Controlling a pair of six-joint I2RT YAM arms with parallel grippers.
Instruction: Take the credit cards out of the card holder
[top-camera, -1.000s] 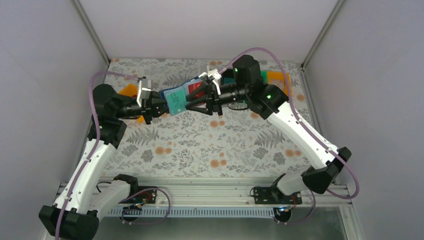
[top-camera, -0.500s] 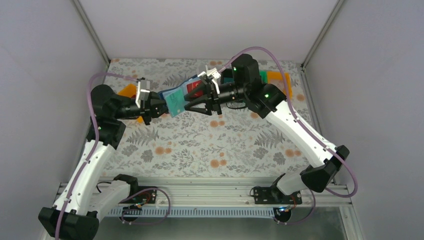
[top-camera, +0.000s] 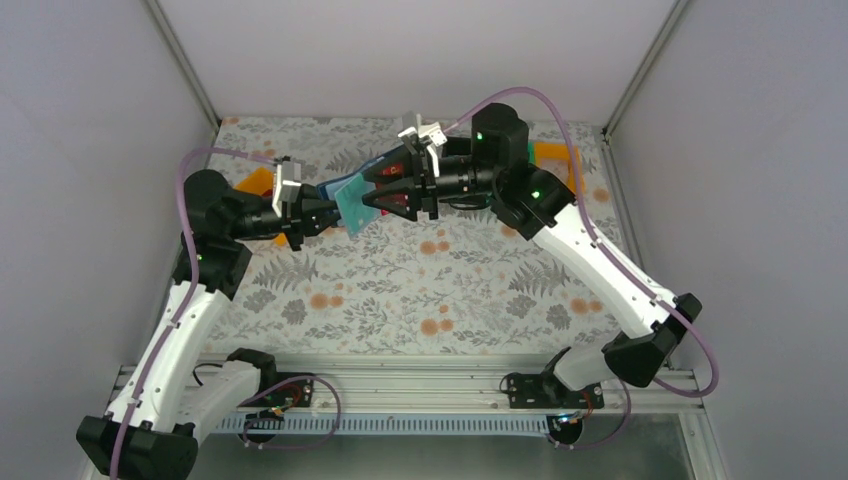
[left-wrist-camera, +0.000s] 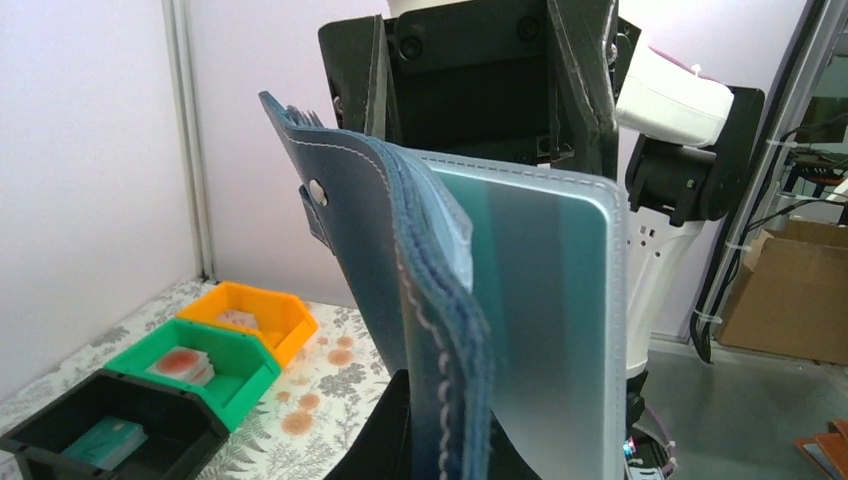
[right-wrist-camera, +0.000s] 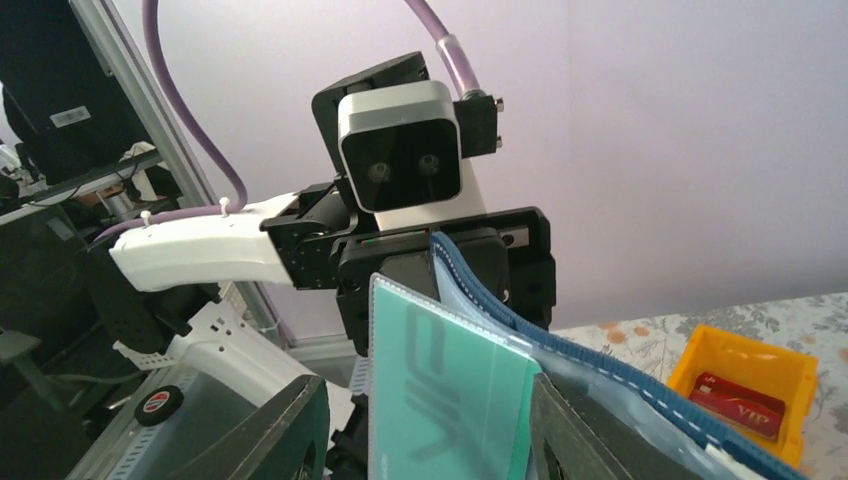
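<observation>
Top external view: left hand clamps the card holder mid-air above the bench. Right hand straddles the teal card, jaws apart, not gripping. Best done: close squarely on the card's exposed end, then pull straight along its slot.

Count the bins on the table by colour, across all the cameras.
black bin: 1
green bin: 1
orange bins: 2, one far right and one far left
Total: 4
</observation>
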